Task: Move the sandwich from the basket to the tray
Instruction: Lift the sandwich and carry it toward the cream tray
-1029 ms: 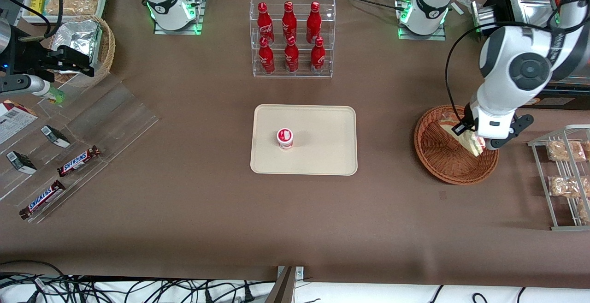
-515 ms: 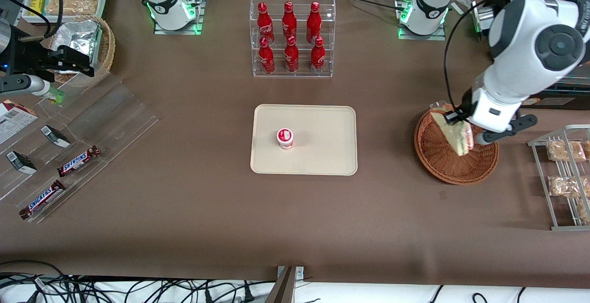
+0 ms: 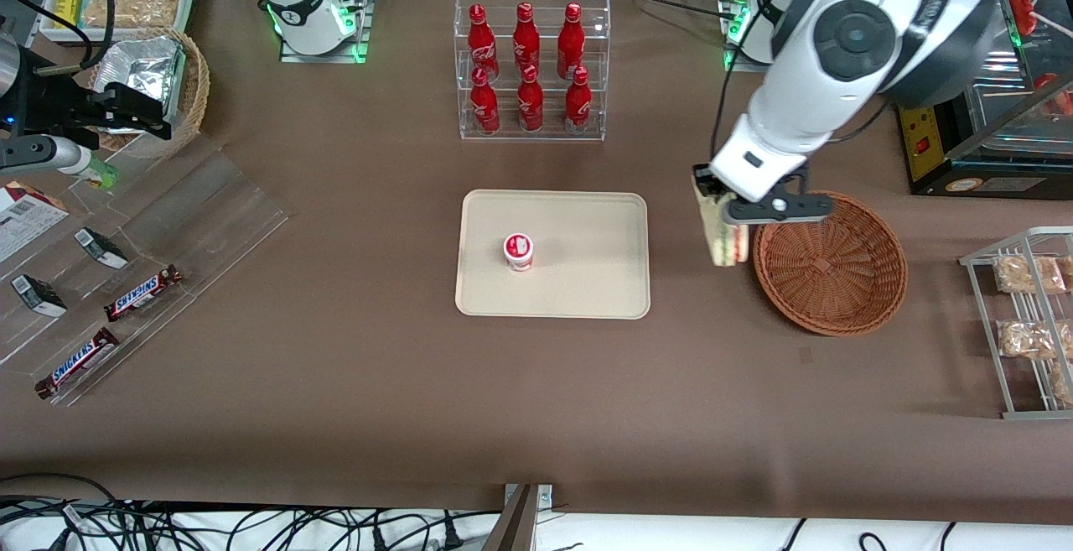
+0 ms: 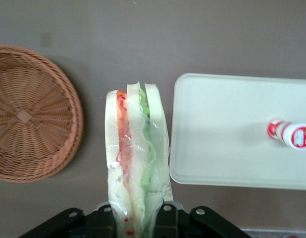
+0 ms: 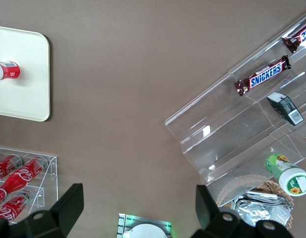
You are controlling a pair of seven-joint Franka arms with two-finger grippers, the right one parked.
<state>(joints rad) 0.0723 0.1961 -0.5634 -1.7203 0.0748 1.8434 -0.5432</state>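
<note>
My gripper (image 3: 723, 214) (image 4: 138, 218) is shut on the wrapped sandwich (image 3: 726, 236) (image 4: 137, 163), a wedge of white bread with red and green layers. It hangs in the air over bare table, between the reddish-brown wicker basket (image 3: 830, 262) (image 4: 31, 114) and the cream tray (image 3: 587, 283) (image 4: 227, 129). The basket holds nothing. On the tray stands a small red and white cup (image 3: 518, 251) (image 4: 290, 135).
A clear rack of red bottles (image 3: 530, 69) stands farther from the front camera than the tray. A wire rack with bagged snacks (image 3: 1027, 316) lies toward the working arm's end. Clear acrylic steps with candy bars (image 3: 126, 283) and a tan foil-lined basket (image 3: 155, 81) lie toward the parked arm's end.
The gripper lifted the sandwich out of the basket and carried it toward the tray. The basket now holds nothing.
</note>
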